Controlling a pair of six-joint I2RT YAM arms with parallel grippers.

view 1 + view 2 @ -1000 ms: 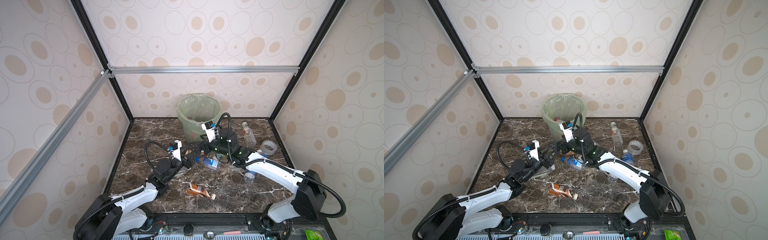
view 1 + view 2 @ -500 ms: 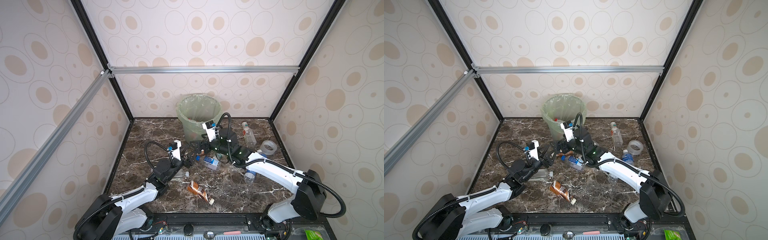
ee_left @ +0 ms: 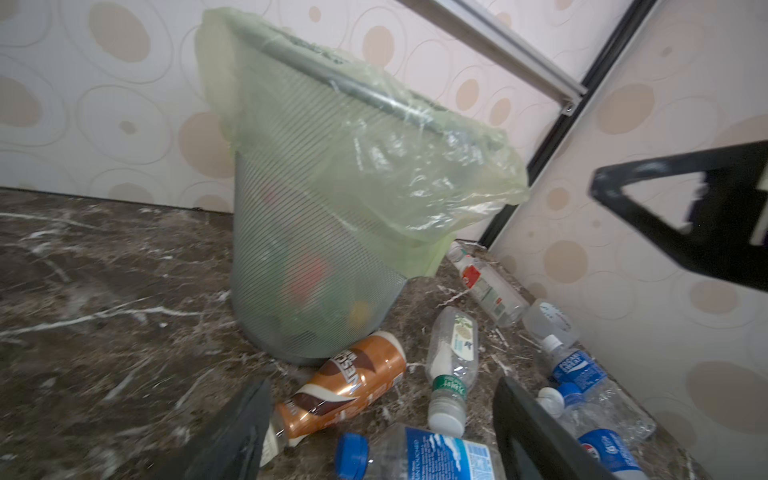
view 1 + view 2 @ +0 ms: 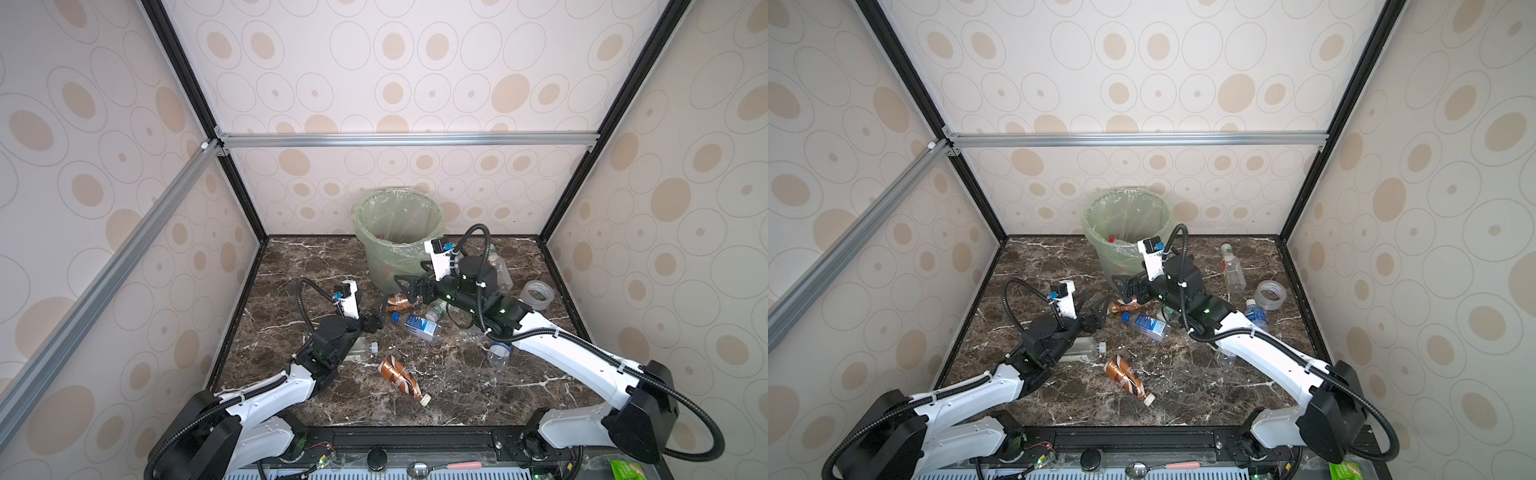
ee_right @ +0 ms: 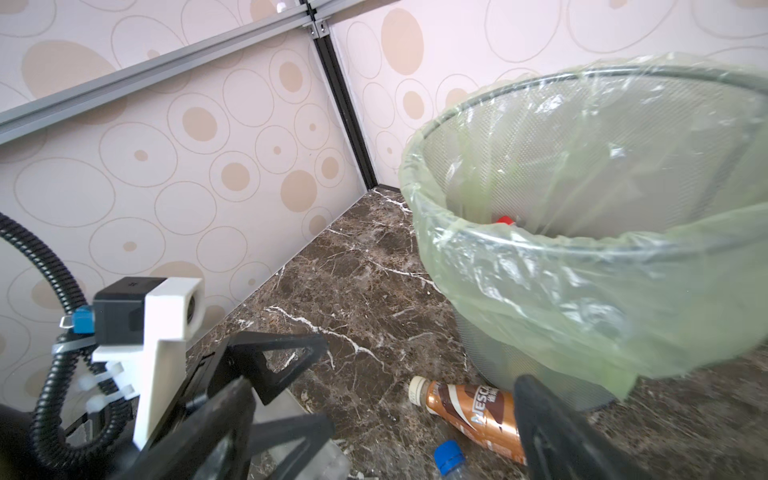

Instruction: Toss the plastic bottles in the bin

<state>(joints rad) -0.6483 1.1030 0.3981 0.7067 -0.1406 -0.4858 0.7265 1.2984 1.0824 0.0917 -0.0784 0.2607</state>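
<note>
Crowding one brown bottle (image 4: 398, 302) at bin (image 4: 386, 266) foot: left gripper (image 4: 1095, 302), right gripper (image 4: 406, 286) both spread, empty. You risk grippers clashing, or round bottle rolling off when nudged.

The dark marble tabletop (image 4: 465, 399) I work on carries the bin (image 4: 384, 266) far middle, plastic bottles (image 4: 417, 327) scattered before it, a brown-labelled bottle (image 4: 399, 376) nearest me, and a tape roll (image 4: 537, 294) at the right.

Bottles (image 4: 417, 327) lie before bin (image 4: 376, 257)
</note>
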